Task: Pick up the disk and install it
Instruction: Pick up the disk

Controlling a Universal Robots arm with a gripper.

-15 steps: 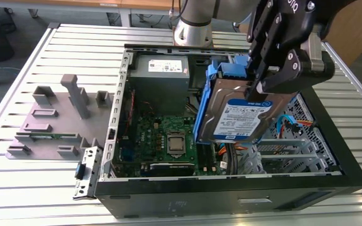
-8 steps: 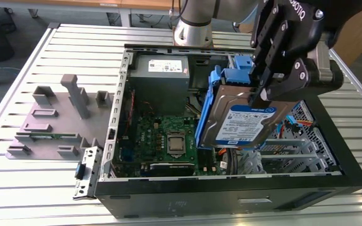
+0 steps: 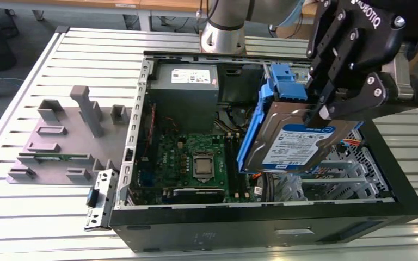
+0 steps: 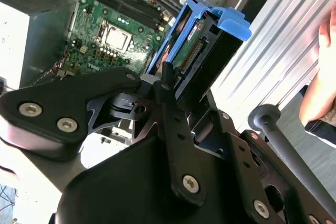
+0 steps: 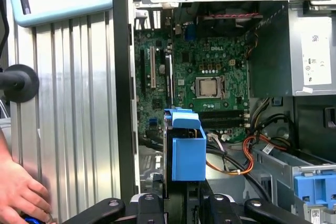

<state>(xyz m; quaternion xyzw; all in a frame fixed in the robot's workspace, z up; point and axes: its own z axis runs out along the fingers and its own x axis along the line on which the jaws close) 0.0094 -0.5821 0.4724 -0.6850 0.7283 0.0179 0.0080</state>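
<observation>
The gripper point(image 3: 319, 111) clamps the disk point(image 3: 296, 145), held tilted above the open computer case point(image 3: 267, 228); a loose hold on its blue rails could drop it onto the motherboard point(image 3: 187, 157) beneath

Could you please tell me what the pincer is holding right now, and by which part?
The pincer holds the disk by its upper end, the drive hanging tilted above the open computer case.
</observation>
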